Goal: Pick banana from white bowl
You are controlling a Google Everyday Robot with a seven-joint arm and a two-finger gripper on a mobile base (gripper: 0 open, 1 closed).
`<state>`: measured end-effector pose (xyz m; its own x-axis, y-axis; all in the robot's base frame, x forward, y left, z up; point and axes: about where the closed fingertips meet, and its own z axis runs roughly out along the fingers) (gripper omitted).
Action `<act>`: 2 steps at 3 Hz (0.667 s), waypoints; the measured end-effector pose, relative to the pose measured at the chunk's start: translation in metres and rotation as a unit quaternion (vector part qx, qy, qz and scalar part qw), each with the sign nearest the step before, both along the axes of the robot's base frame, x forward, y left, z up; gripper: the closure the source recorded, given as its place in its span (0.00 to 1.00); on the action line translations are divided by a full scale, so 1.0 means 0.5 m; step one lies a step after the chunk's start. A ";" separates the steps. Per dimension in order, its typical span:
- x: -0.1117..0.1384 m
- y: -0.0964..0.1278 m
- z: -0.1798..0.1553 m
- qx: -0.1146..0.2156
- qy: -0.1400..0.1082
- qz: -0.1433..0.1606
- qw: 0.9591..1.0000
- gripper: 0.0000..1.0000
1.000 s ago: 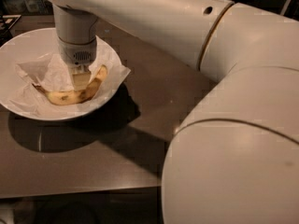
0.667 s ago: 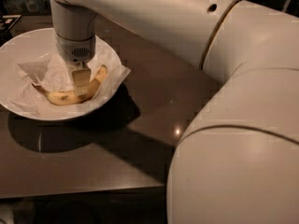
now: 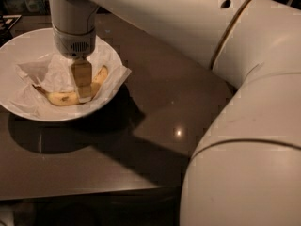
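The banana (image 3: pixel 59 98), yellow with brown speckles, lies curved on crumpled white paper (image 3: pixel 47 72) in the white bowl (image 3: pixel 16 46) at the left of the dark table (image 3: pixel 155 107). My gripper (image 3: pixel 83 94) reaches straight down from the white wrist (image 3: pixel 73 29) into the bowl and stands at the banana's middle, covering part of it. The banana's right end (image 3: pixel 102 73) points toward the bowl's right rim.
My thick white arm (image 3: pixel 244 126) fills the right side and top of the view. The table's front edge (image 3: pixel 84 192) runs along the bottom. A corner of the paper (image 3: pixel 123 74) hangs over the bowl's right rim. Dark items sit at the far left (image 3: pixel 9 20).
The gripper stays at the banana's middle inside the bowl. The big arm segments have shifted a little right in the view. The banana and bowl have not moved.
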<state>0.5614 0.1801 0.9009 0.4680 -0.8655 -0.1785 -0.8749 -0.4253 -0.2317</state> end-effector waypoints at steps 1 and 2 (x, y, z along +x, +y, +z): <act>-0.002 0.001 0.002 0.002 -0.001 0.000 1.000 0.33; -0.006 0.000 -0.007 0.002 0.004 -0.006 1.000 0.47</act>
